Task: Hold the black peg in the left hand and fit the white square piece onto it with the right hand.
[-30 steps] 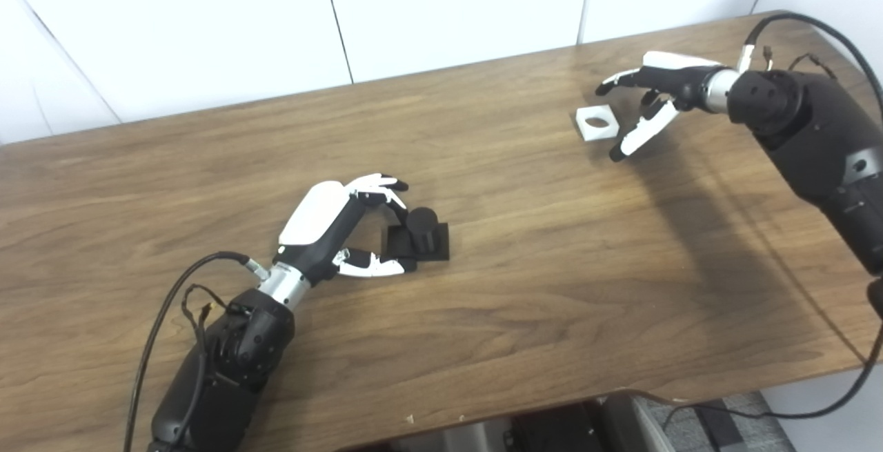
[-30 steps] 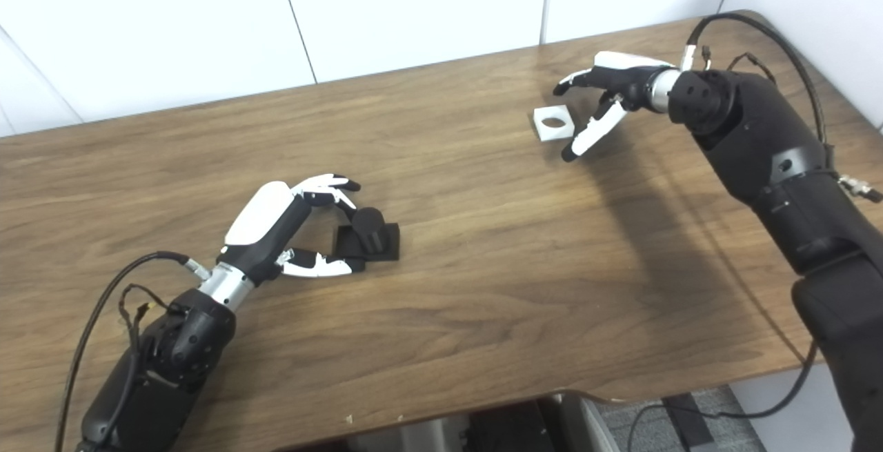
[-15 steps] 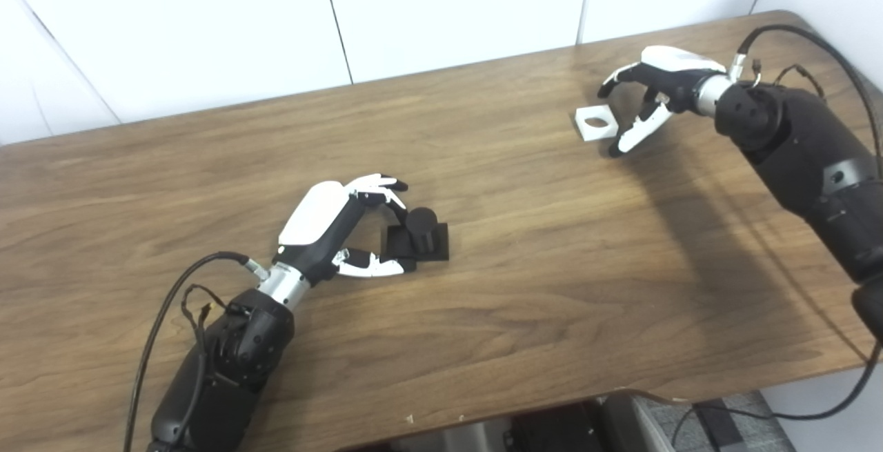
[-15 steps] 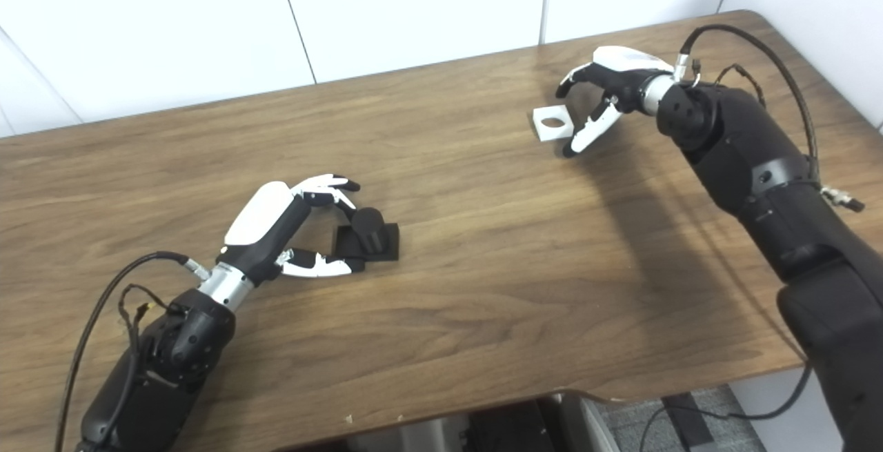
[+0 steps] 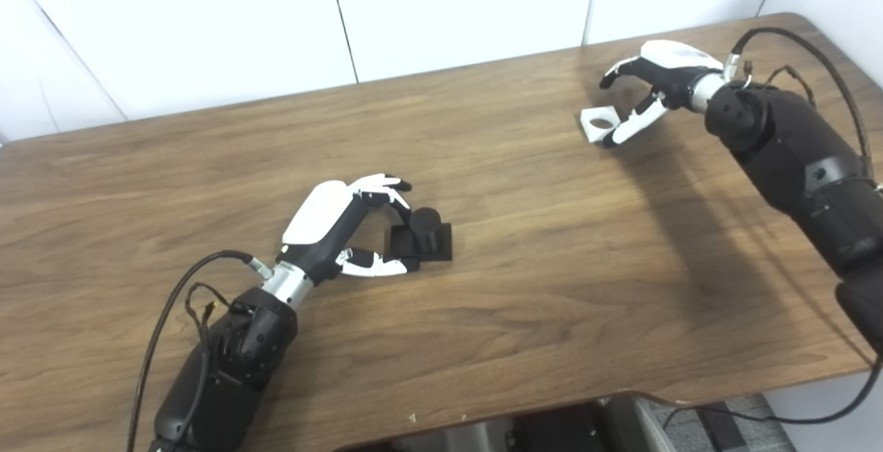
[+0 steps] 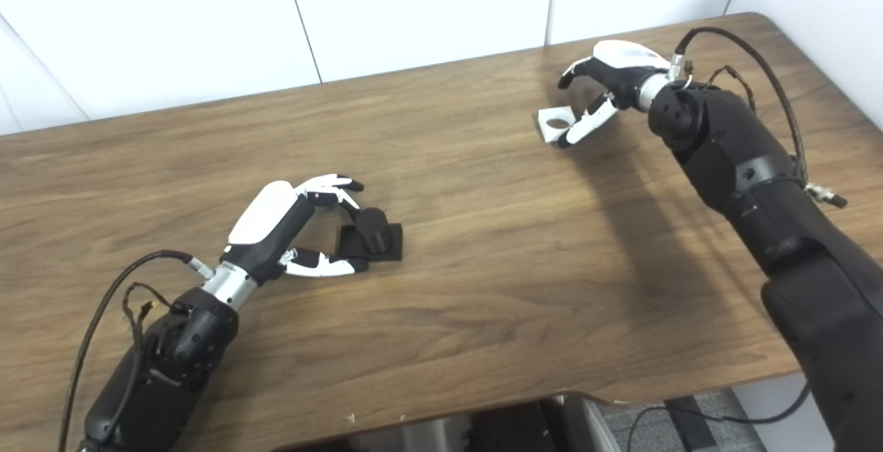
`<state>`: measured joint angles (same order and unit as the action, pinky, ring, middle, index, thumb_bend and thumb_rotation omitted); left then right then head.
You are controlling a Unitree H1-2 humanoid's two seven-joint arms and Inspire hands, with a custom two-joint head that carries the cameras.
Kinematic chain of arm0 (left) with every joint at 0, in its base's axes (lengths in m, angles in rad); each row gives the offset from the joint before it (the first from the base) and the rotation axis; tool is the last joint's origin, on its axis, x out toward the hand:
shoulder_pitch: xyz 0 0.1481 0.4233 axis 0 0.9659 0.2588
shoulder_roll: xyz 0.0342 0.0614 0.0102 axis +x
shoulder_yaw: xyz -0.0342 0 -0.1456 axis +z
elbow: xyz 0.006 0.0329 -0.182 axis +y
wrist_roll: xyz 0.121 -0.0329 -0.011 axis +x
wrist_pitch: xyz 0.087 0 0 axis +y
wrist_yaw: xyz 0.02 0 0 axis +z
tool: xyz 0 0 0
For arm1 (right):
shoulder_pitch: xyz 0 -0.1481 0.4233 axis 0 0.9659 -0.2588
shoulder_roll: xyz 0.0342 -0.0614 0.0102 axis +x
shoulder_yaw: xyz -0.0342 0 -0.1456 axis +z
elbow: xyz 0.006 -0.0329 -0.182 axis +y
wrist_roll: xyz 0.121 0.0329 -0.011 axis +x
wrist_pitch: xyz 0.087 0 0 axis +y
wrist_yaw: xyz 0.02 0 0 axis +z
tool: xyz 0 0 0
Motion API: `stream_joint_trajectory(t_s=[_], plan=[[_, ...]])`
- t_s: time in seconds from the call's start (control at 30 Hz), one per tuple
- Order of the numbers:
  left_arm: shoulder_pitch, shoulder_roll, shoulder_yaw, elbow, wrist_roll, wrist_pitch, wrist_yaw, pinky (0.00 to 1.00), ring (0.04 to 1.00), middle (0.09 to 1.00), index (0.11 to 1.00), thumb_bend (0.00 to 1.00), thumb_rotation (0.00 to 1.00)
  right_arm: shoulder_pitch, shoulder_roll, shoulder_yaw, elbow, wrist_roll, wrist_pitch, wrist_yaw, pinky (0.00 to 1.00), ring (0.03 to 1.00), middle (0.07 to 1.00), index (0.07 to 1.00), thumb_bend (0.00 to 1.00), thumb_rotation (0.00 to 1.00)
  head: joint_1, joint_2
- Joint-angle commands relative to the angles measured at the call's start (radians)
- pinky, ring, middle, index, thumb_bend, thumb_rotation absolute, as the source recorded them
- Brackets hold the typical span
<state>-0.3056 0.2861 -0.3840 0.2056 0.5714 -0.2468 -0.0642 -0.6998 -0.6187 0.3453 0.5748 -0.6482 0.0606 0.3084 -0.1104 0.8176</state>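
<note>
The black peg, a short cylinder on a square black base, stands on the wooden table left of centre. My left hand lies just left of it, open, its fingers arched to the cylinder and the thumb touching the base's near corner. The white square piece with a round hole lies at the far right of the table and looks slightly tilted. My right hand is open around it: the thumb rests against its near right edge and the fingers arch above it, apart from it.
A white panelled wall runs behind the table's far edge. The table's right edge lies close behind my right arm. Loose cables hang off both wrists. Dark objects on the floor show below the near edge.
My right hand has moved left to the white piece, and its thumb now touches the piece's edge. The left hand and the peg have stayed put. The camera shifted slightly.
</note>
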Motion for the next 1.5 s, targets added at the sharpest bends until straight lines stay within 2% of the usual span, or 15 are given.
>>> stream_joint_trajectory(t_s=[0.0,0.3,0.43,0.53,0.77,1.27,1.43,1.47], plan=[[0.020,0.042,-0.002,0.015,0.054,0.043,-0.025,0.76,0.873,0.818,0.486,0.52,0.07,-0.007,0.015,0.016,0.016,0.007,0.006,0.029,0.82,0.914,0.895,0.795,0.82,0.37,-0.001,0.002],[0.018,0.041,-0.003,0.026,0.053,0.038,-0.022,0.76,0.874,0.820,0.486,0.52,0.07,0.005,0.010,0.027,0.019,0.012,-0.021,0.041,0.84,0.908,0.888,0.784,0.83,0.35,0.000,0.007],[0.018,0.040,-0.003,0.021,0.053,0.047,-0.027,0.76,0.878,0.822,0.486,0.52,0.07,0.008,0.009,0.047,0.035,0.008,-0.014,0.073,0.89,0.926,0.896,0.788,0.85,0.34,-0.001,0.012],[0.017,0.040,-0.002,0.018,0.052,0.048,-0.027,0.76,0.877,0.821,0.486,0.52,0.07,0.008,0.005,0.071,0.041,-0.003,-0.009,0.096,0.93,0.943,0.910,0.789,0.85,0.37,-0.003,0.013],[0.016,0.044,0.000,0.017,0.049,0.043,-0.028,0.76,0.876,0.821,0.486,0.52,0.07,0.031,0.004,0.098,0.035,0.003,0.000,0.109,0.98,0.948,0.915,0.784,0.88,0.34,0.000,0.016],[0.016,0.039,-0.002,0.015,0.048,0.046,-0.029,0.75,0.875,0.820,0.486,0.52,0.07,0.046,0.002,0.083,0.029,0.030,-0.032,0.086,0.98,0.957,0.916,0.738,0.83,0.35,0.012,0.022],[0.018,0.039,-0.004,0.013,0.052,0.047,-0.029,0.75,0.874,0.820,0.486,0.52,0.07,0.051,0.003,0.069,0.036,0.039,-0.061,0.065,0.99,0.949,0.897,0.630,0.77,0.30,0.013,0.026],[0.018,0.038,-0.004,0.011,0.053,0.047,-0.029,0.75,0.873,0.820,0.486,0.52,0.07,0.051,0.005,0.065,0.038,0.042,-0.063,0.061,0.99,0.949,0.895,0.577,0.68,0.25,0.014,0.027]])
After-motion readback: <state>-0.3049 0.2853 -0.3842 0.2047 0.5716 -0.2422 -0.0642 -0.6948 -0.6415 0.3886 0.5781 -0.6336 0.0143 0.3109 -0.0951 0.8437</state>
